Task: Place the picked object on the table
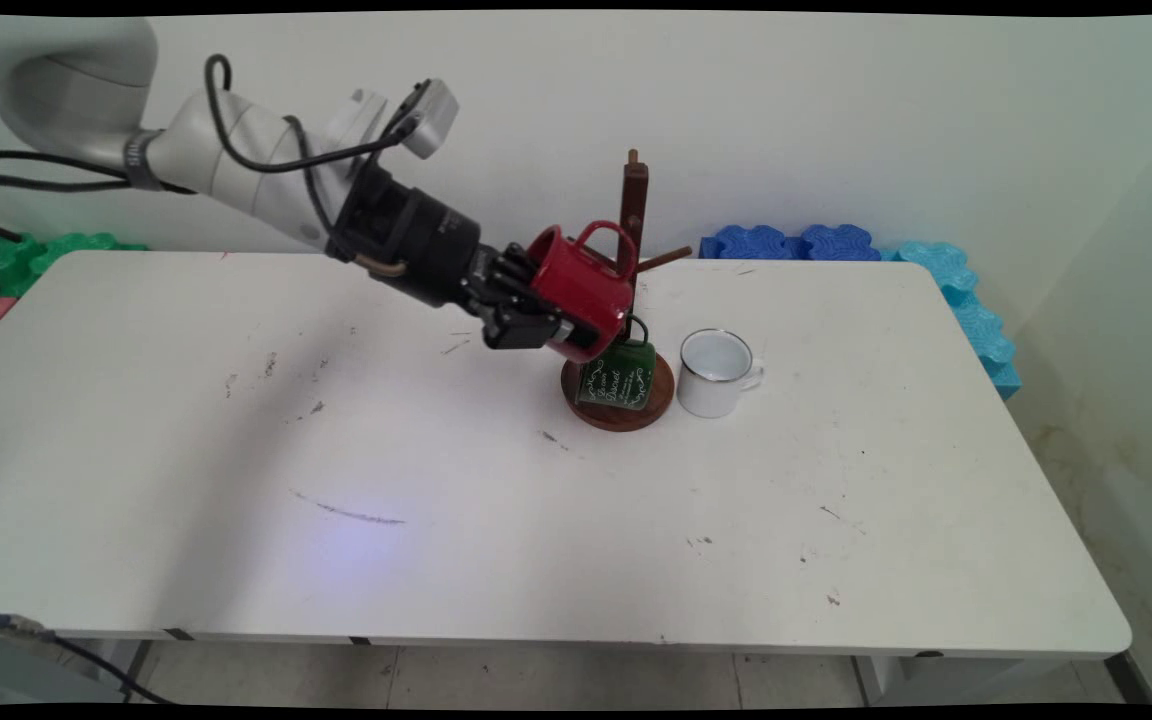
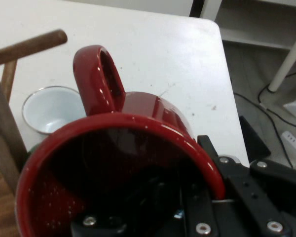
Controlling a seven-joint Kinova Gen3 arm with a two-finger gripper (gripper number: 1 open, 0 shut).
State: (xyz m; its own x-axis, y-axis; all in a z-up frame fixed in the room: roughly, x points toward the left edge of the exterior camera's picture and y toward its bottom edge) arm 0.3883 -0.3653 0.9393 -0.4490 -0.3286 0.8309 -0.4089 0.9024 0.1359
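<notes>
Main view: red enamel mug (image 1: 581, 290) is held in the air on its side, mouth toward the arm, base pointing right and down, handle loop on top and close against the dark wooden post of the mug tree (image 1: 633, 215). Gripper (image 1: 526, 305) is clamped on the mug's rim: one finger inside the mouth, one outside on the wall, a grip that leaves the handle free. Hand view confirms it: the dark interior of the mug fills the lower frame, the rim arcs over the linkage, and the handle (image 2: 99, 81) stands up clear of the fingers. A wooden peg (image 2: 27, 48) of the tree crosses the upper left just beyond the handle, apart from it; the loop is not over any peg. Directly under the red mug, a green mug with white lettering (image 1: 616, 377) hangs by its handle from a low peg and leans over the tree's round brown base (image 1: 619, 412). The red mug's lower edge is very near the green one; I can't tell if they touch. Another bare peg juts out to the right of the post. Just right of the base, a white enamel mug (image 1: 716, 372) stands upright on the white table (image 1: 336, 480), mouth open, handle to the right. Blue foam blocks (image 1: 796, 243) sit against the wall beyond the far edge.
</notes>
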